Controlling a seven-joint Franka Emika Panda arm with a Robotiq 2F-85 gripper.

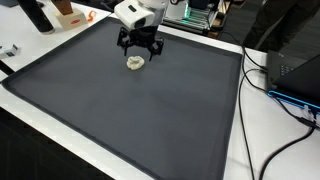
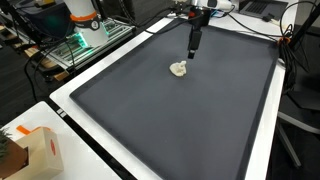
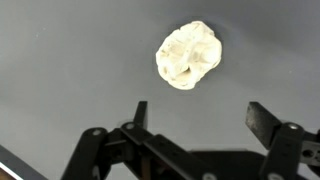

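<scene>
**Jaws hovering wide over the lump, nothing held**

Starting at the left in an exterior view, a small tan cardboard box with an orange mark (image 2: 35,150) is sitting on the white tabletop (image 2: 100,68), off the near-left corner of the broad dark grey mat (image 2: 170,120) and well apart from the work. Further right, the crumpled off-white lump of paper-like material (image 2: 179,69) is lying in the far half of the mat, touching nothing else. The black gripper (image 2: 192,50) is hanging over the mat just above the lump and a little to its right, and its jaws are pointing down at a slight tilt.

In the wrist view the gripper (image 3: 197,110) is showing its jaws spread wide and empty. The left finger is standing at one side and the right finger at the other, and the lump (image 3: 188,55) is lying beyond the fingertips rather than between them. Off the mat's right edge, black cables (image 1: 285,105) are trailing across the tabletop.

By the look of it, the step in hand is an approach, with the gripper lining up over the lump and not touching it. A grasp from here would call for a small shift across the mat to bring the lump between the fingers. A straight descent close to the mat's surface would follow, because the lump is low and looks soft and easily nudged aside.
</scene>
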